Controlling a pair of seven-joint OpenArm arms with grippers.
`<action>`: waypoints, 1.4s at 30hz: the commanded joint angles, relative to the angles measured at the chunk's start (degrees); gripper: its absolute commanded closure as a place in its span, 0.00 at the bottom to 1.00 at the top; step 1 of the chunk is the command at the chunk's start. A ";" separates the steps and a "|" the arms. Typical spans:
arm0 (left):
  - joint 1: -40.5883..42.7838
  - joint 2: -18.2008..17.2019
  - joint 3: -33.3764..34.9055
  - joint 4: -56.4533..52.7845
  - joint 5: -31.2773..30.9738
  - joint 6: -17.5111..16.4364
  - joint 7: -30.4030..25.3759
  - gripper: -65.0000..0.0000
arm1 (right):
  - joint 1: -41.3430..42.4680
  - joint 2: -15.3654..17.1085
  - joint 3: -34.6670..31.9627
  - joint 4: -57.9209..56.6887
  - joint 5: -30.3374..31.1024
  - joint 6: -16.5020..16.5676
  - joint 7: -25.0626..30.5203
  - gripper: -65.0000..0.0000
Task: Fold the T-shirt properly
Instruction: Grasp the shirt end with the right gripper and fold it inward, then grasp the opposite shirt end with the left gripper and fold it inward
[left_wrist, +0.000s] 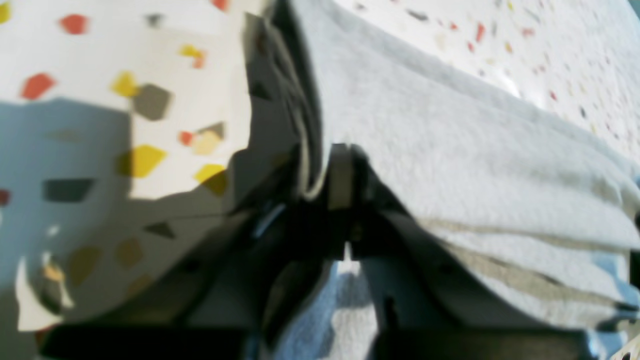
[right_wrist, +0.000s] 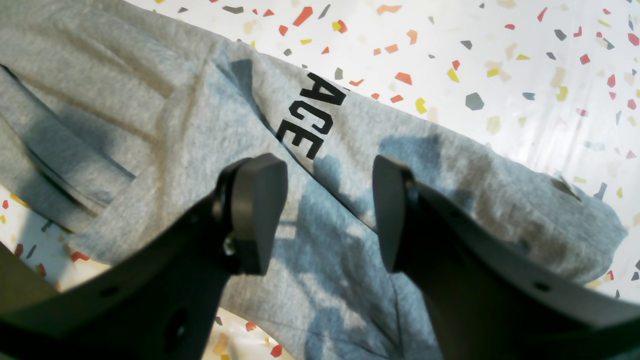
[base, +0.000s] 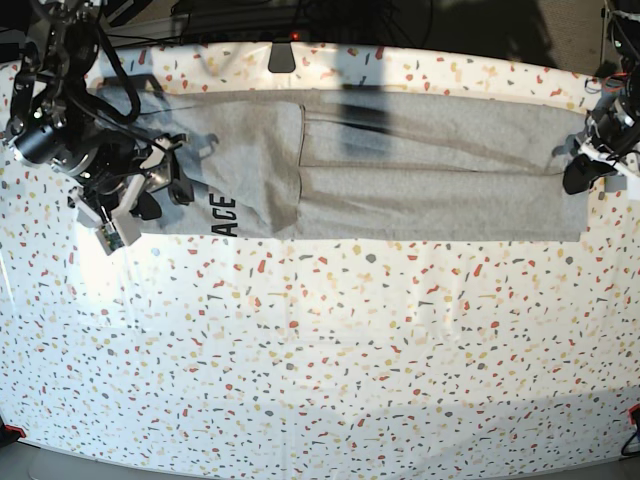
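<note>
The T-shirt (base: 400, 170) is lying as a long horizontal band across the far part of the speckled counter (base: 320, 360), its sides already folded inward so that it is forming a narrow strip running nearly from one edge of the base view to the other. At the left end of that view, the right pincer (base: 160, 185) is hovering over the end of the strip where the black lettering (base: 224, 215) reading "ACE" is showing; in the right wrist view its jaws are standing wide apart above the grey cloth and are holding nothing. In the middle, a folded panel is overlapping the strip, with one vertical edge crossing the band and the fabric lying fairly flat on both sides of it. At the right end, the left pincer (base: 585, 170) is sitting at the edge of the strip; in the left wrist view its jaws appear to be closed on a stack of cloth layers (left_wrist: 320, 165), although that picture is blurred. The step in hand is judged to be folding the strip end over end. To do it well, the right pincer is needing to descend squarely onto the edge, gather every layer, and close fully before lifting. Both ends are best lifted evenly, keeping the band taut so that the folded sides are not sliding open.
</note>
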 joint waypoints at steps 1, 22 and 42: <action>-0.33 -1.16 -0.31 0.66 -0.85 -0.44 -0.90 1.00 | 0.68 0.63 0.39 0.74 0.50 0.33 0.92 0.51; 0.04 -12.02 -0.33 6.16 8.59 19.34 -1.29 1.00 | 0.66 0.31 0.28 0.74 5.25 0.37 0.94 0.51; 9.22 16.83 7.67 35.67 6.03 16.35 -0.66 1.00 | 0.66 0.31 0.28 0.74 5.05 0.35 1.53 0.51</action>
